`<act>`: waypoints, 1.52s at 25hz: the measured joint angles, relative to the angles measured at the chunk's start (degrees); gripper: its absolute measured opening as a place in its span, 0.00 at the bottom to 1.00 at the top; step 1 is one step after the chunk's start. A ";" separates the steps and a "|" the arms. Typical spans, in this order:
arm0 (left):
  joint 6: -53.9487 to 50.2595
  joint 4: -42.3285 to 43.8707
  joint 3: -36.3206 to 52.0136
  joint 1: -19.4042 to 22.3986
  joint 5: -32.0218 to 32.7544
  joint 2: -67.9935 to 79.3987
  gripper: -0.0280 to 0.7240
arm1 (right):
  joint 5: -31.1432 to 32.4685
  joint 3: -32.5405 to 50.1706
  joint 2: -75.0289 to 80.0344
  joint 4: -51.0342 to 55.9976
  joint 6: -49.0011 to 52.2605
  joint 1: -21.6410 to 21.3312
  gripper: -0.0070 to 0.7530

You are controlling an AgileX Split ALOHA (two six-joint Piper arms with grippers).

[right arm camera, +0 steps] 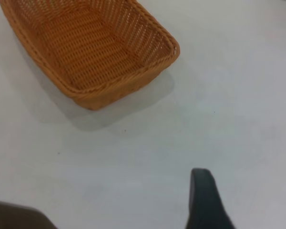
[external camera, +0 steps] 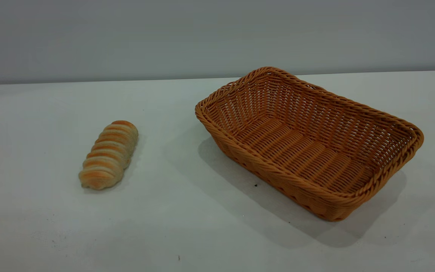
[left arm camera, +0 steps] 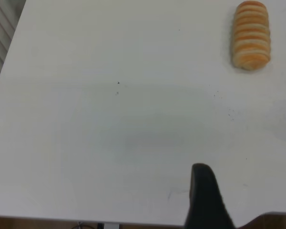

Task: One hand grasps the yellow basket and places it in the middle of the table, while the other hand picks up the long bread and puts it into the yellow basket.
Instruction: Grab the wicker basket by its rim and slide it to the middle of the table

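The yellow basket (external camera: pixel 296 151) stands empty on the table (external camera: pixel 187 219), right of the middle and turned at an angle. The long bread (external camera: pixel 108 155) lies on the table at the left, well apart from the basket. Neither arm shows in the exterior view. In the left wrist view only a dark part of my left gripper (left arm camera: pixel 203 193) shows above bare table, far from the bread (left arm camera: pixel 250 34). In the right wrist view a dark part of my right gripper (right arm camera: pixel 203 191) shows above the table, some way from the basket (right arm camera: pixel 86 47). Neither gripper holds anything that I can see.
A grey wall runs behind the table's far edge (external camera: pixel 127 80). The table's edge near the left arm shows in the left wrist view (left arm camera: pixel 86 221). A few tiny dark specks (external camera: pixel 255 185) dot the tabletop.
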 joint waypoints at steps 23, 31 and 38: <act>1.42 -3.08 -1.52 0.00 -10.53 13.47 0.72 | -11.44 -1.20 23.59 10.50 -0.43 0.00 0.65; -1.19 -4.19 -1.52 0.00 -18.06 22.41 0.72 | -31.40 -1.20 48.97 20.57 -0.47 0.00 0.65; -2.10 -4.24 -1.43 0.00 -19.30 22.74 0.72 | -45.55 -1.88 72.19 33.81 -8.01 0.00 0.65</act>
